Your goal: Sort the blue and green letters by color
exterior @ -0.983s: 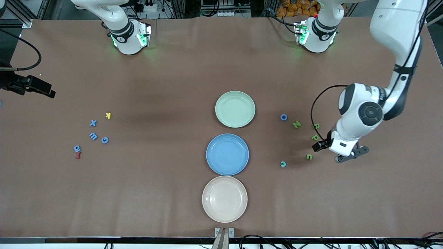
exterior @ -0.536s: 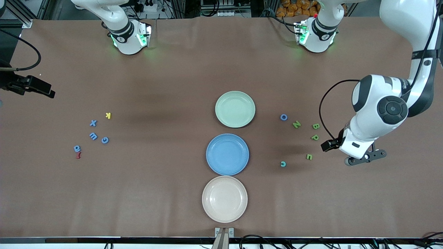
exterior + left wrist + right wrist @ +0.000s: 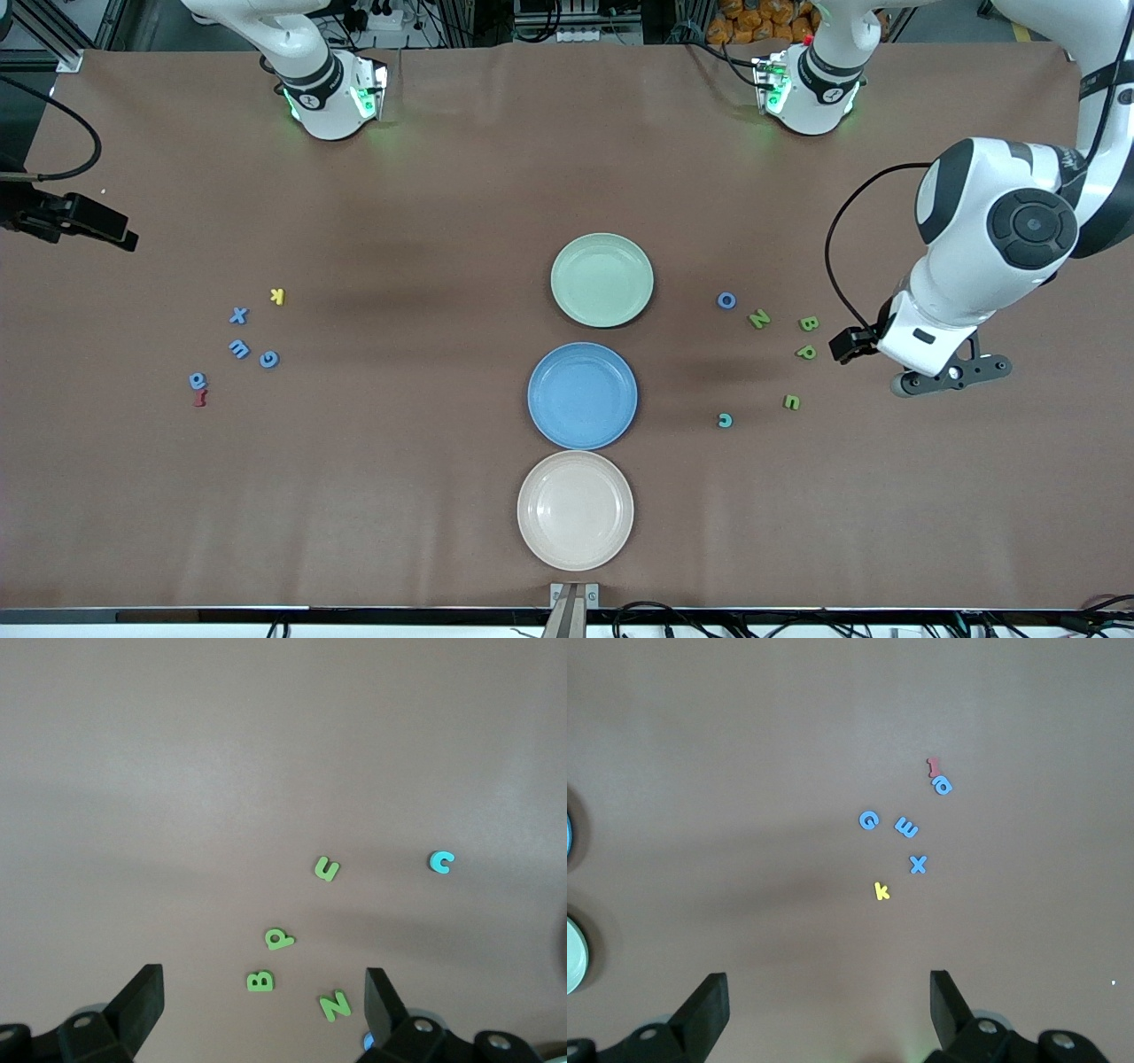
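Toward the left arm's end lie a blue O (image 3: 726,300), green N (image 3: 759,319), green B (image 3: 808,324), green P (image 3: 805,352), another green letter (image 3: 791,402) and a teal C (image 3: 725,420). My left gripper (image 3: 952,379) hangs open and empty over bare table beside the P. In the left wrist view, B (image 3: 260,981), P (image 3: 278,939) and N (image 3: 334,1005) show between its open fingers (image 3: 146,988). Toward the right arm's end lie a blue X (image 3: 237,315), blue G (image 3: 268,359) and two more blue letters (image 3: 239,348). My right gripper (image 3: 828,992) waits high, open and empty.
A green plate (image 3: 602,280), a blue plate (image 3: 582,395) and a pale pink plate (image 3: 575,509) stand in a row mid-table, all empty. A yellow K (image 3: 277,296) and a dark red letter (image 3: 200,399) lie among the blue letters.
My left gripper has drifted away from the green letters toward the left arm's end of the table, still open. No letter moved. The right arm has stayed still.
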Available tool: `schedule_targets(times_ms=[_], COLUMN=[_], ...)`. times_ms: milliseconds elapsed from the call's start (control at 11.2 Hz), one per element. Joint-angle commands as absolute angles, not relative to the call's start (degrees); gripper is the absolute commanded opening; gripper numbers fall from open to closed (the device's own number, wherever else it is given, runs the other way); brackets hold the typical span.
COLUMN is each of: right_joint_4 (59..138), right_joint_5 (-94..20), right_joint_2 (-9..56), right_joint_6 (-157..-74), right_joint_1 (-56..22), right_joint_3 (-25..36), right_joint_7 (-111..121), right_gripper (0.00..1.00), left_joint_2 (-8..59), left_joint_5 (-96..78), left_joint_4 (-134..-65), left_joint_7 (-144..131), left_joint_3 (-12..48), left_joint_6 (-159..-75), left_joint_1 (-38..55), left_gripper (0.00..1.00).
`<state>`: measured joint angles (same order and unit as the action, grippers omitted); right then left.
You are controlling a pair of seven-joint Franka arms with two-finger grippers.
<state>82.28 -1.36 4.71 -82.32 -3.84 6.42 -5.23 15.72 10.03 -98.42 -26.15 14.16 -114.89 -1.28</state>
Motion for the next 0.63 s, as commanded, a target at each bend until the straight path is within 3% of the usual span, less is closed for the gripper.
schedule_targets(times_ms=[0,536], right_joint_4=[82.4,82.4], right_joint_5=[-0.9,-1.0], right_joint_2=[4.1,3.9], right_joint_6=[-83.0,-83.0], right_joint_1=[-3.2,-3.3], right_joint_3=[6.3,6.2], right_joint_7=[-5.3,-5.4], right_gripper=[1.00,1.00], left_joint_2=[14.8,16.0], left_joint_5=[9.1,7.6], left_joint_4=[-95.7,-94.0], left_joint_7=[-25.0,-24.5], left_joint_3=[14.4,14.4], left_joint_6=[-112.2,-109.1], left_joint_1=[-1.6,-0.8], left_gripper=[1.00,1.00])
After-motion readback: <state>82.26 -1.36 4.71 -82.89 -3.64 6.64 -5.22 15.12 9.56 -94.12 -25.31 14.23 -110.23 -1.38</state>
